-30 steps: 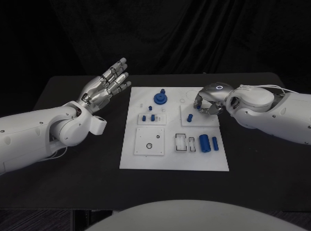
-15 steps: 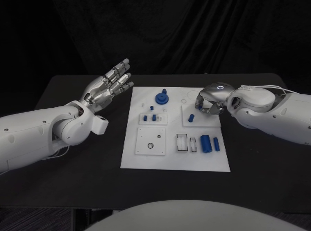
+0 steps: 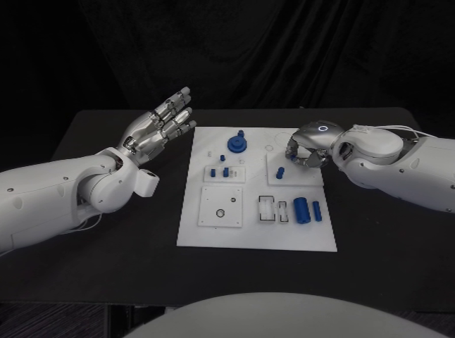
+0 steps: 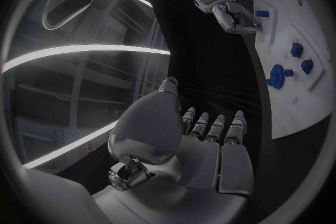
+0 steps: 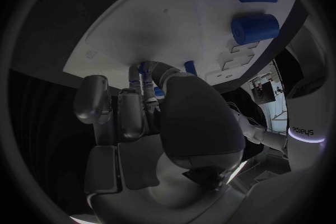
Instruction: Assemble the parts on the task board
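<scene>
Over the black tabletop (image 3: 106, 239), at about nine o'clock from the task board (image 3: 256, 239), the left robot hand (image 3: 160, 125) floats flat and empty, fingers spread and pointing toward one o'clock (palm turned toward the board). It touches nothing and stays just off the board's left edge.

On the white task board, a blue round part with a peg (image 3: 234, 144) stands near twelve o'clock. Below it sit small blue parts (image 3: 220, 172) on a raised oblong plate. Toward the centre, a short blue peg (image 3: 279, 172) stands upright on a raised square. At about four o'clock lie two blue cylinders (image 3: 307, 210), side by side, next to rectangular slots.

At the board's one o'clock corner, the right robot hand (image 3: 301, 151) hangs with fingers curled down near the short blue peg; it pinches a small blue part between the fingertips.
</scene>
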Available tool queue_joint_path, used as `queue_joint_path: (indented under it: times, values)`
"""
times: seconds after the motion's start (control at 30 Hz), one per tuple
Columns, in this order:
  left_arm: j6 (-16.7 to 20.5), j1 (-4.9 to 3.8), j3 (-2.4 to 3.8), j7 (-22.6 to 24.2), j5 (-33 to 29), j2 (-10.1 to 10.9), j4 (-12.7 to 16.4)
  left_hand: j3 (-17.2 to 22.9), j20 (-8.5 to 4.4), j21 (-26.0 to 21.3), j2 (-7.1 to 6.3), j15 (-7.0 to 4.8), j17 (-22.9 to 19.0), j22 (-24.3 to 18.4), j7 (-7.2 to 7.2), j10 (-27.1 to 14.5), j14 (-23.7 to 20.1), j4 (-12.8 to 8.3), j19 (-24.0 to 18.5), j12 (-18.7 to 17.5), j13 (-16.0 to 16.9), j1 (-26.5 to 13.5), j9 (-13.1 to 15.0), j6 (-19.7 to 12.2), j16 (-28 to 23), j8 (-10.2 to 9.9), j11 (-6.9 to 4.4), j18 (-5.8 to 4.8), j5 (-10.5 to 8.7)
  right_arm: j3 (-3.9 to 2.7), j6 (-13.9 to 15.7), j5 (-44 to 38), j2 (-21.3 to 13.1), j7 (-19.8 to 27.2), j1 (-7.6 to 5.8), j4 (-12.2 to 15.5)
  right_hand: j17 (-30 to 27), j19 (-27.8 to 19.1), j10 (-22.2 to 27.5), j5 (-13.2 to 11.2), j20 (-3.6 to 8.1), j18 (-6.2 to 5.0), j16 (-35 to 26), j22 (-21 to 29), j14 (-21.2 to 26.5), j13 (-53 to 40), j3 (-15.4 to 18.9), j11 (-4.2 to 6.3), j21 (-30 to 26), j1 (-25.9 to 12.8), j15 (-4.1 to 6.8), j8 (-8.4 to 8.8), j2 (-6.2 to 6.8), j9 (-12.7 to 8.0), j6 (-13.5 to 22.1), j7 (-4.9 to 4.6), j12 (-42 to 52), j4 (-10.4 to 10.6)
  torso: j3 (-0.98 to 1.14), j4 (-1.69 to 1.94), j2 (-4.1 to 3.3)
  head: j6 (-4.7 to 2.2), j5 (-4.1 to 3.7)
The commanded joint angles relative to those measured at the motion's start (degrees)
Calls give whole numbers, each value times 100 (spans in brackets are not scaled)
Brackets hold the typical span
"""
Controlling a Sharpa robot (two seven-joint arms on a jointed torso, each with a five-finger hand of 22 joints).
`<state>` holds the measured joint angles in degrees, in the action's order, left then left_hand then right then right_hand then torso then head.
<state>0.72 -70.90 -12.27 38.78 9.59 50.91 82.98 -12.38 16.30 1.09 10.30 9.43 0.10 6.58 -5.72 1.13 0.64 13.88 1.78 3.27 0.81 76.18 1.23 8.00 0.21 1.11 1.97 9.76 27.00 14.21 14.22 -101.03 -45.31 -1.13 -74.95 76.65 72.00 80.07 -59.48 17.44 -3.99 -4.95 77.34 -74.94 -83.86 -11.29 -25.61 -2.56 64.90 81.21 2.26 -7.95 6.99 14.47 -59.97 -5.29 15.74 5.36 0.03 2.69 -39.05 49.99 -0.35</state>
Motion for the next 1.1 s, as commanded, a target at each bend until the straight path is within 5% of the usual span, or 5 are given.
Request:
queue_joint_path:
  times: [0.03,0.47,0.93,1.1]
  values:
    - [-90,13,5,213,-4,0,-4,5,17,29,-16,41,9,12,38,10,-16,-41,18,21,5,64,10,17,3,36,53,58,34,-5,198,-49,-29,-25,12,21,-5,-1,-44,0,37,8,-21,-865,7,10,6,1,-36,53,46,-17,20,9,-41,-13,35,-31,2,-4,-2,1,31]
    - [-100,17,5,181,-4,15,-14,13,29,48,0,55,13,66,62,15,-4,-68,52,31,7,90,11,25,9,38,79,60,68,-6,348,-49,-165,-71,-57,223,2,5,-59,-2,36,11,-16,-869,2,18,17,-7,-20,35,43,-12,28,13,-37,-21,28,-26,0,-14,3,1,69]
    - [-140,19,5,88,-4,-6,-50,28,15,46,37,38,9,40,116,18,-14,-91,56,41,9,120,13,40,4,41,90,56,83,-5,431,-49,-336,-148,-393,608,-12,10,-72,4,33,14,-28,-871,4,35,11,-19,-13,34,37,11,25,9,-8,-38,10,-28,-7,-8,-5,1,61]
    - [-157,19,5,64,-4,0,-57,30,5,38,44,25,6,10,128,18,-21,-96,45,41,9,127,13,42,0,41,91,54,81,-5,444,-49,-437,-185,-509,940,10,20,-86,2,32,19,-13,-877,-7,40,15,-27,12,23,34,12,27,11,-13,-47,6,-21,0,-14,-4,1,78]
